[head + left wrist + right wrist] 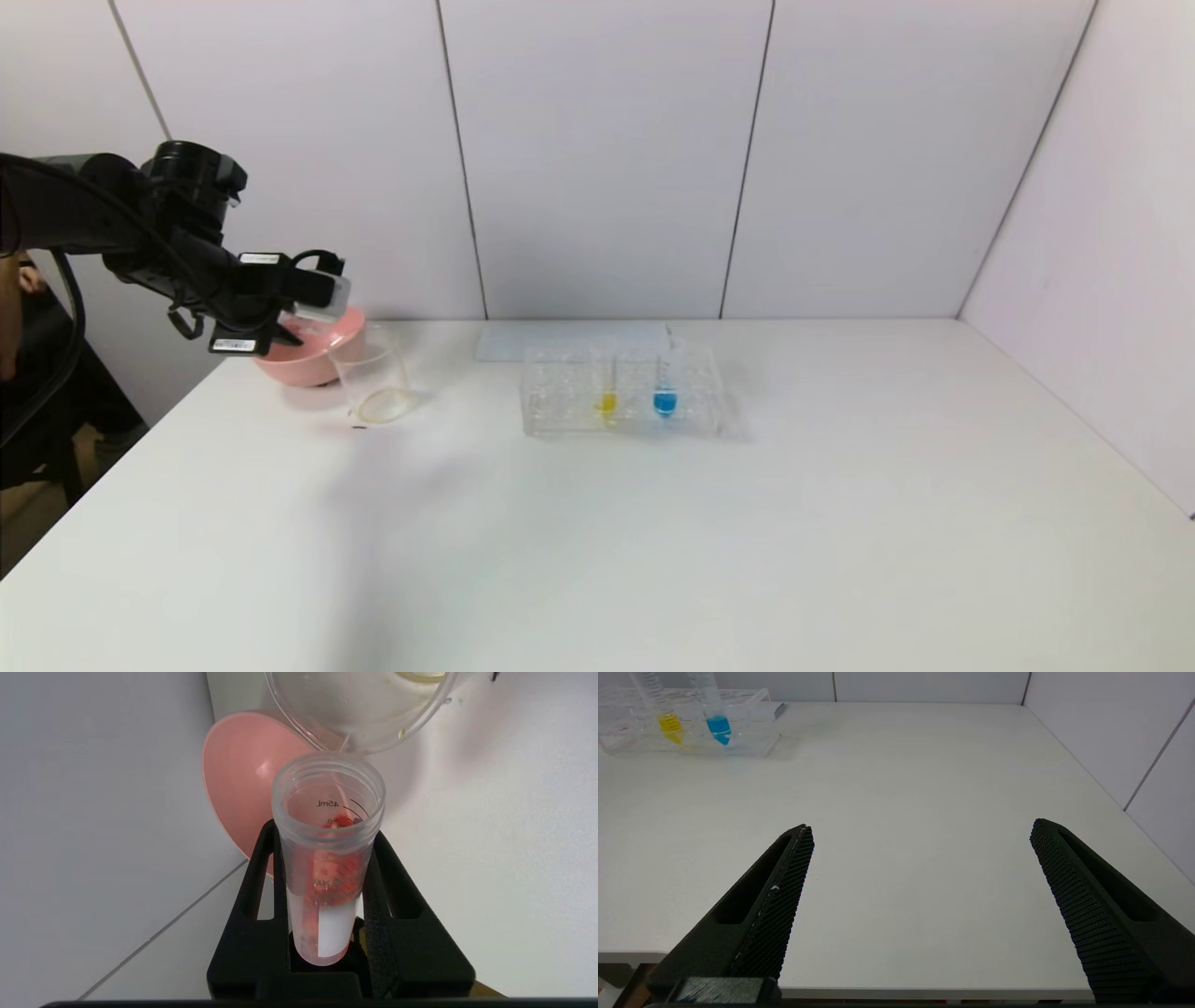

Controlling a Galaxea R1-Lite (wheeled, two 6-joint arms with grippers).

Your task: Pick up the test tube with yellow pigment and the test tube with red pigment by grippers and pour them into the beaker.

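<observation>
Now left gripper (327,877) clenches clear red-pigment tube (327,858) beside clear glass beaker (373,378); yellow-pigment tube (607,387) untouched; right gripper (920,868) agape.

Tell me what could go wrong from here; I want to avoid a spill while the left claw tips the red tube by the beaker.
1. The left claw holds the test tube with red pigment with its mouth near the beaker rim; if misaligned, liquid may miss onto the table.
2. The pink bowl sits close beside the beaker, so the claw could bump either.
3. The beaker looks light and might tip if nudged.
</observation>
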